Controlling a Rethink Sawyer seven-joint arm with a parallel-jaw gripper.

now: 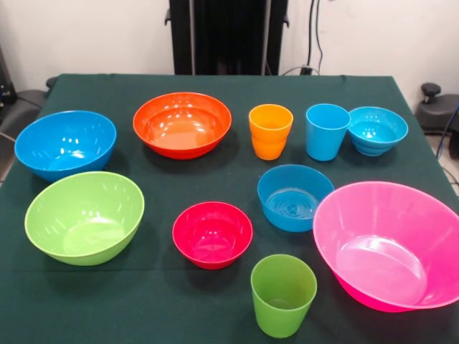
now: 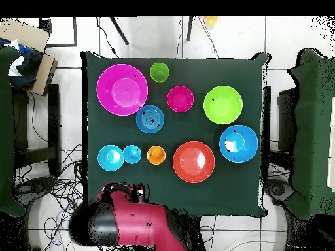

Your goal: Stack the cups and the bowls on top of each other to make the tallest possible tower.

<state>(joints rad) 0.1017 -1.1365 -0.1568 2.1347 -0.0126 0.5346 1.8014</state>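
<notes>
All cups and bowls stand upright on the green table (image 1: 143, 301); none is stacked. Cups: orange (image 1: 270, 130), light blue (image 1: 326, 131), green (image 1: 282, 294). Bowls: large pink (image 1: 387, 244), lime green (image 1: 84, 217), large blue (image 1: 65, 143), wide orange (image 1: 182, 124), medium blue (image 1: 295, 197), small red (image 1: 212, 234), small turquoise (image 1: 376, 130). The overhead view shows the same layout, with the pink bowl (image 2: 122, 89) and the orange bowl (image 2: 193, 161). The red and black arm (image 2: 131, 222) is drawn back at the base; my gripper (image 2: 129, 191) sits at the table's edge, near the light blue cup (image 2: 131, 154).
The black pedestal (image 1: 227, 36) stands behind the table's far edge. Other tables flank the table on both sides. Cables (image 2: 59, 183) lie on the floor beside the robot's base. A cardboard box (image 2: 29, 39) sits at the top left.
</notes>
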